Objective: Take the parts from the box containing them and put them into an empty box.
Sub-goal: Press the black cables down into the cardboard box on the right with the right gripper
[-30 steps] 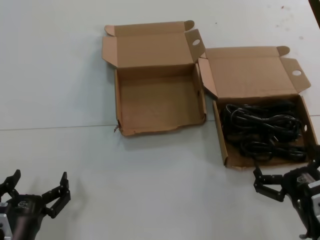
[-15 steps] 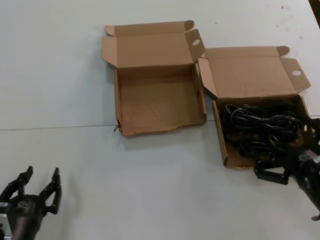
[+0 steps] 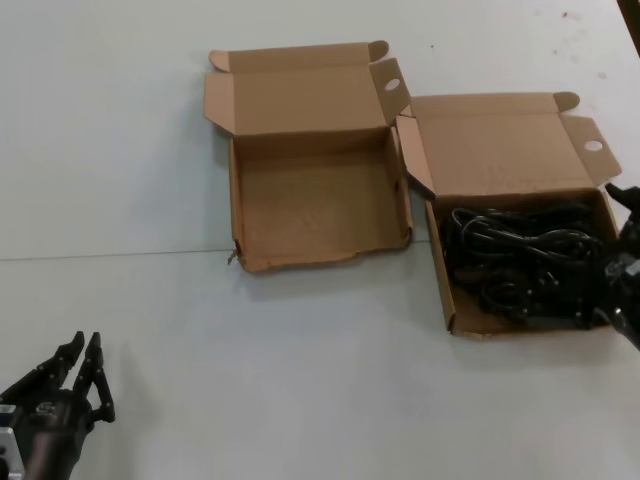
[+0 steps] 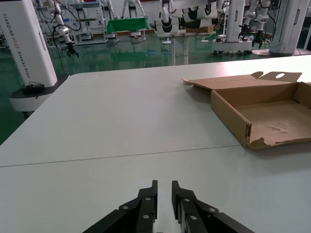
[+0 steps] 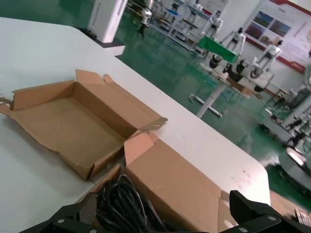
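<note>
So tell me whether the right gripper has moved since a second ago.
Yes. The right gripper went forward, from before the cord box's front wall to over its right side.

My table (image 3: 130,150) is white, with a thin seam line running across it. Two open brown cardboard boxes lie directly on it, side by side with a lid flap of one touching the other. The ragged-fronted empty box (image 3: 255,215) sits toward the middle; the straight-walled box (image 3: 438,275), with black cords inside, sits on my right, near the table's edge.

Overhead head view; two low wrist views
</note>
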Robot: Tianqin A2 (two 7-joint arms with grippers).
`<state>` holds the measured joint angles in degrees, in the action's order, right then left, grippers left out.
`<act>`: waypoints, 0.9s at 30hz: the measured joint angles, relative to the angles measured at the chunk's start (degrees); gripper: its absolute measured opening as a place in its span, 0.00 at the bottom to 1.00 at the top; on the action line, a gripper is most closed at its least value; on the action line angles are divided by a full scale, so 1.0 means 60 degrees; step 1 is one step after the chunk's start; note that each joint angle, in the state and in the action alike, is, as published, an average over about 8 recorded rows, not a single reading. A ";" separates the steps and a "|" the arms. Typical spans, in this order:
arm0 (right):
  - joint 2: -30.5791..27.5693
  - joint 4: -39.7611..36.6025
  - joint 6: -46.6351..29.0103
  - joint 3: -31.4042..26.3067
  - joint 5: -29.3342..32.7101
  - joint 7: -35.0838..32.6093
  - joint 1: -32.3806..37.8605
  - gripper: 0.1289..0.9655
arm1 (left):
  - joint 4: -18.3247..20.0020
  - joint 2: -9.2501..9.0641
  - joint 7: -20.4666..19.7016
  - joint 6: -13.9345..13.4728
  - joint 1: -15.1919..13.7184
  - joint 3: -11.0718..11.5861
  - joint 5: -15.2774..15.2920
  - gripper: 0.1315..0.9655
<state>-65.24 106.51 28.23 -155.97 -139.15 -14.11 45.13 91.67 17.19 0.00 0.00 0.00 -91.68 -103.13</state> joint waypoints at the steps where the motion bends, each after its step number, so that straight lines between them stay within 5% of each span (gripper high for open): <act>1: -0.0023 -0.0047 -0.0117 -0.0085 0.0012 0.0000 0.0144 1.00 | 0.0000 0.0000 0.0000 0.0000 0.0000 0.0000 0.0000 0.15; 18: 0.0182 -0.1550 -0.3418 -0.0294 0.1411 0.0000 0.1364 1.00 | 0.0000 0.0000 -0.0001 0.0000 0.0000 0.0000 0.0001 0.03; 27: 0.0322 -0.2269 -0.6481 -0.0295 0.4669 0.0000 0.2274 1.00 | 0.0000 0.0000 -0.0002 0.0000 0.0000 0.0000 0.0001 0.03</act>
<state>-63.31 92.89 -10.66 -157.73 -111.13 -14.11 58.77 91.67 17.19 -0.01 0.00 0.00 -91.67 -103.12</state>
